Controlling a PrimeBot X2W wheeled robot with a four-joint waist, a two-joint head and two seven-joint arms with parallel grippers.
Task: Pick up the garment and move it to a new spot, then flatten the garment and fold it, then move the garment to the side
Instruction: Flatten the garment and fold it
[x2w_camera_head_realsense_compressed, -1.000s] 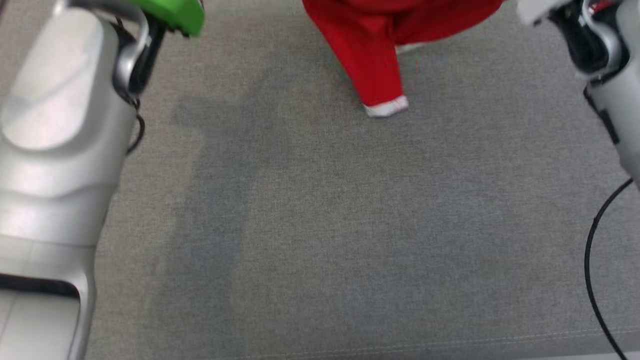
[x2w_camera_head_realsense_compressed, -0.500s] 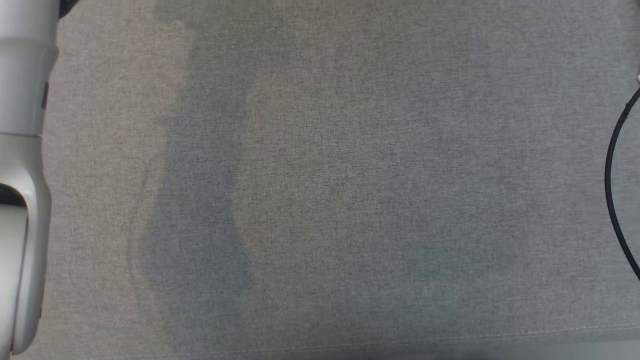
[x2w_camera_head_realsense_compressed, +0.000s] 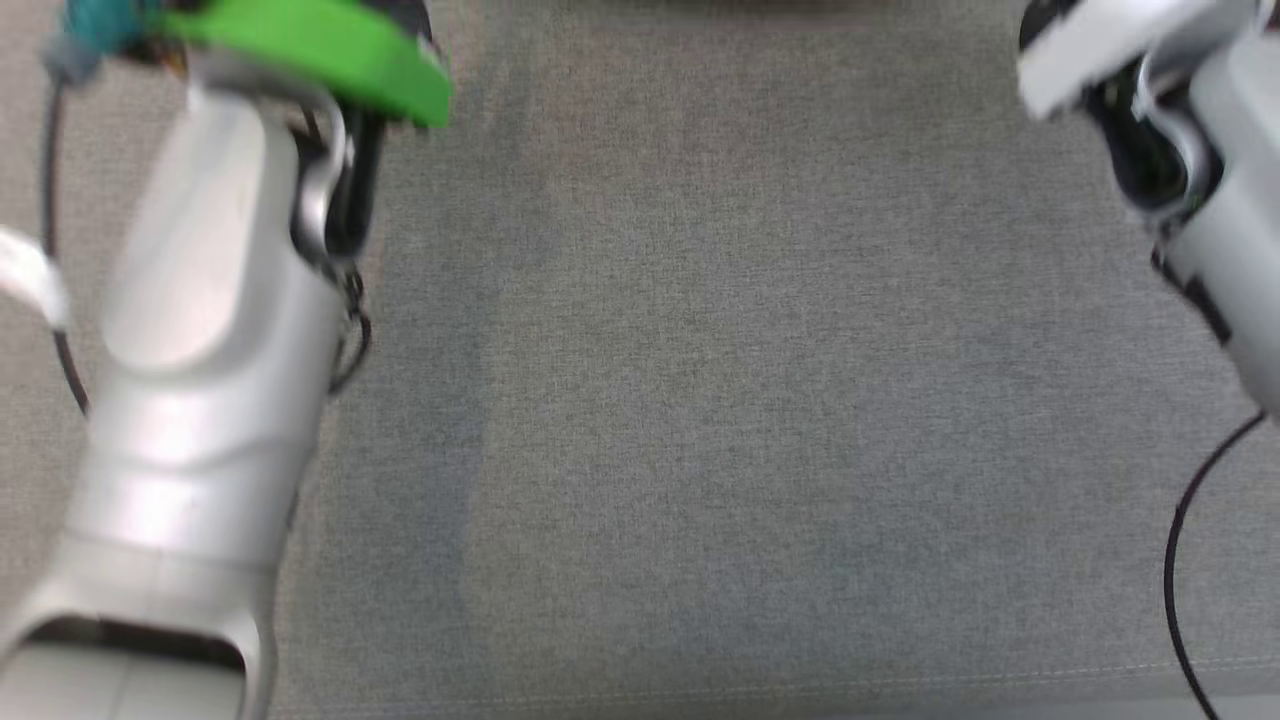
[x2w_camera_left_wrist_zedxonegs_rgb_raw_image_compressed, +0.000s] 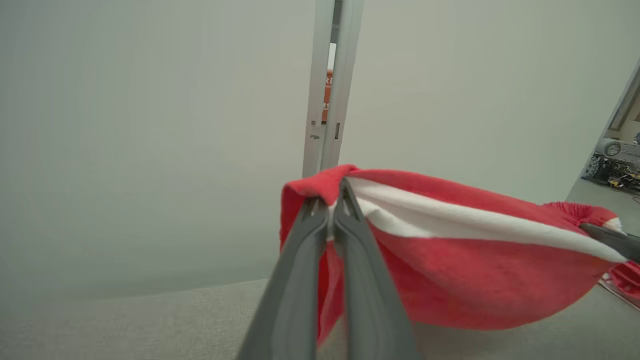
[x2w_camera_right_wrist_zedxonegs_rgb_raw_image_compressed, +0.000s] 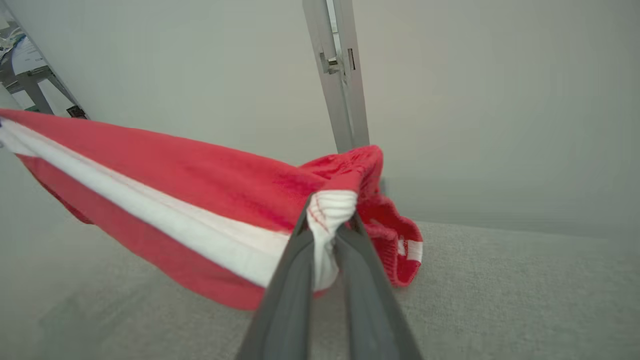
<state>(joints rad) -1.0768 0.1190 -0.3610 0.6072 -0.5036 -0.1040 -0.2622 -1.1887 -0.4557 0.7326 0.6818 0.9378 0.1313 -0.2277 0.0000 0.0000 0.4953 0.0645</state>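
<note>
Fuzzy cloth, matt weave, shiny arm shell.
The garment (x2w_camera_left_wrist_zedxonegs_rgb_raw_image_compressed: 475, 280) was fuzzy red cloth with a white stripe and a ribbed white cuff. The desk (x2w_camera_head_realsense_compressed: 750, 400) wore rough, matt grey woven fabric. The left gripper (x2w_camera_left_wrist_zedxonegs_rgb_raw_image_compressed: 330, 197) and right gripper (x2w_camera_right_wrist_zedxonegs_rgb_raw_image_compressed: 331, 220) looked like smooth matt grey plastic, and the left forearm (x2w_camera_head_realsense_compressed: 200, 400) was glossy silver.

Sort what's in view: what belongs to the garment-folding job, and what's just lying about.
Belongs to the job:
- red fleece garment with a white stripe, hanging between both grippers
- left gripper, shut on one end
- right gripper, shut on the white ribbed cuff
- grey woven fabric surface

Just lying about:
- thin black cable
- pale metal door frame
</note>
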